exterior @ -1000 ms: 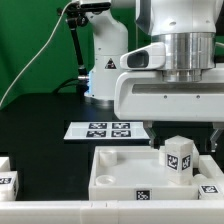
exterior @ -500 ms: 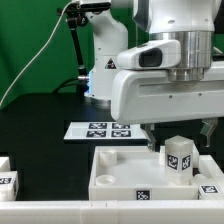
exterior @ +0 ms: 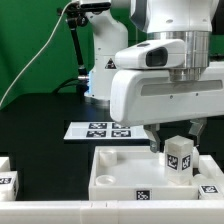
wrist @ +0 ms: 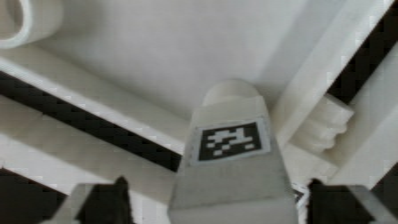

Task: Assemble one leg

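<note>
A white leg (exterior: 179, 158) with a black-and-white tag stands upright on the white tabletop piece (exterior: 118, 166), near its corner at the exterior view's right. My gripper (exterior: 176, 143) hangs straight over the leg, one finger on each side of its top. In the wrist view the leg (wrist: 228, 140) rises between my two dark fingers (wrist: 107, 200), with a gap on each side. The gripper (wrist: 217, 205) is open and holds nothing.
The marker board (exterior: 105, 129) lies on the black table behind the tabletop piece. Another leg (exterior: 6, 181) lies at the exterior view's left edge and one more (exterior: 211, 190) at the lower right. The arm's base (exterior: 105, 60) stands at the back.
My gripper has moved toward the exterior view's left, so its fingers now straddle the top of the leg. The leg has not moved.
</note>
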Robot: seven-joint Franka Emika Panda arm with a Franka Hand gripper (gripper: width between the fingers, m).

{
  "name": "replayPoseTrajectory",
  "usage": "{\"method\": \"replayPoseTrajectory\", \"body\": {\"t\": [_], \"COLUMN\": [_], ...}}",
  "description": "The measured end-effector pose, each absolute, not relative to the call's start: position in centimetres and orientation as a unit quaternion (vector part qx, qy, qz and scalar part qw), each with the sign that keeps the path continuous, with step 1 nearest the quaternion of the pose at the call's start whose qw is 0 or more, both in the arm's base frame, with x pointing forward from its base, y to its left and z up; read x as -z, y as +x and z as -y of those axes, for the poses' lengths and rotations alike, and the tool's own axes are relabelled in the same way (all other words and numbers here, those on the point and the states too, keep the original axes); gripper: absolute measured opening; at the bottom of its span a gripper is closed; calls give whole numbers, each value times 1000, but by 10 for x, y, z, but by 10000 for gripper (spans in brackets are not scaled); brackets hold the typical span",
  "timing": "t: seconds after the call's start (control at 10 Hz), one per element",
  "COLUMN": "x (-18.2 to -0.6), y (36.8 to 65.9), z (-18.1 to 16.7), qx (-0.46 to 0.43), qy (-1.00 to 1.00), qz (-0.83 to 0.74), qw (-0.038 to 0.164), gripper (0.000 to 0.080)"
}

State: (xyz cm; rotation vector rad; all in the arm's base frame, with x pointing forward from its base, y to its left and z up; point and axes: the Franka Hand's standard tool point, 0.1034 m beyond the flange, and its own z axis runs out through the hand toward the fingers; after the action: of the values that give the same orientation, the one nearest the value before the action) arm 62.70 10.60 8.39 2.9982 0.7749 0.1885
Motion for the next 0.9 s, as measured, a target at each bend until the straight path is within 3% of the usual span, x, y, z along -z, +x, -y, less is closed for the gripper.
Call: {"method": "replayPoseTrajectory", "body": {"t": [0.1,0.2,0.9], "x": [-84,-84,-84], "y": [627,627,626], "z": [-106,-106,-112], "qx": [-61,-62,-70], "qy": [967,969,997], "qz": [-248,-237,10], "qw": [19,19,0], "gripper": [422,285,286]}}
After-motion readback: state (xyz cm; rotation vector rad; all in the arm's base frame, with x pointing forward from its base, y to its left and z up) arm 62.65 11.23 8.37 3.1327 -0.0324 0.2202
